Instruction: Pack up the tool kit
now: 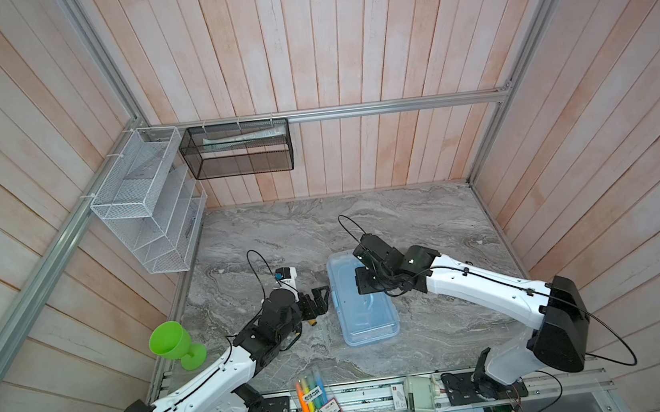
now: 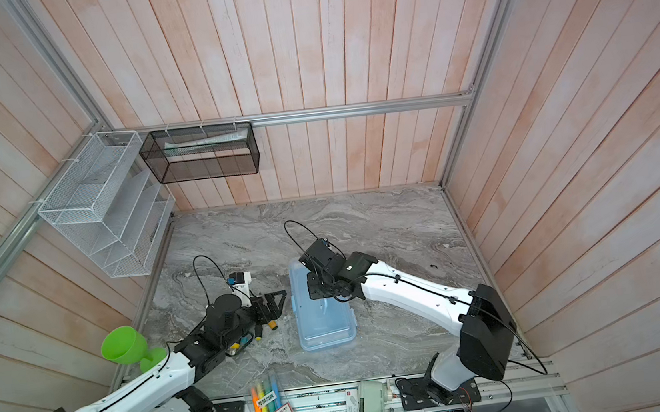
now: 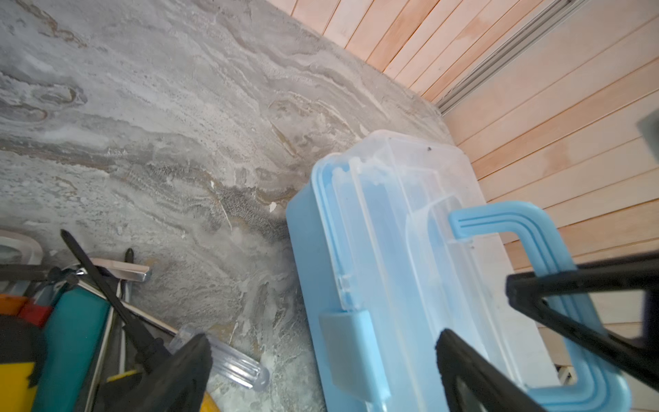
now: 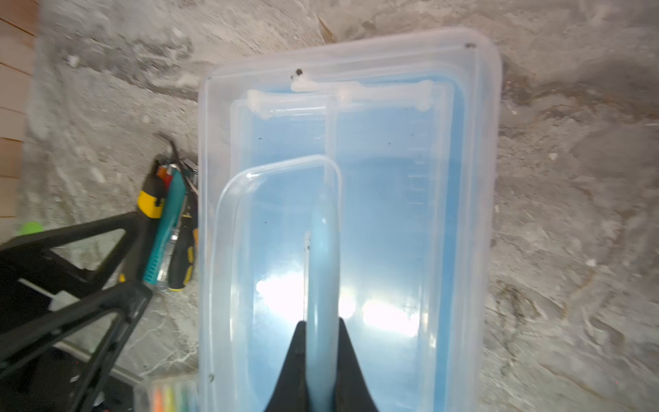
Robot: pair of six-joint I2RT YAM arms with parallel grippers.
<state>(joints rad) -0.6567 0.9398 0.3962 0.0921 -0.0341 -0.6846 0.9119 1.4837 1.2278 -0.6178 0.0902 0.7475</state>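
Observation:
The light-blue tool case (image 1: 370, 324) (image 2: 325, 333) lies mid-table with its clear lid (image 4: 392, 178) down. Its blue handle (image 4: 322, 267) (image 3: 535, 228) stands upright, and my right gripper (image 4: 322, 328) (image 1: 363, 283) is shut on that handle from above. My left gripper (image 3: 322, 342) (image 1: 321, 295) (image 2: 275, 300) is open just left of the case, level with the blue latch (image 3: 351, 351), and holds nothing. A pile of screwdrivers (image 3: 71, 321) (image 4: 167, 221) (image 2: 250, 340), teal, yellow-black and orange, lies on the table under the left wrist, partly hidden in both top views.
A green goblet (image 1: 171, 342) stands at the table's left edge. A clear pack of highlighter pens (image 1: 313, 397) and a small white box (image 1: 417, 398) sit on the front rail. A white wire rack (image 1: 148, 201) and a black mesh basket (image 1: 237, 150) hang on the walls.

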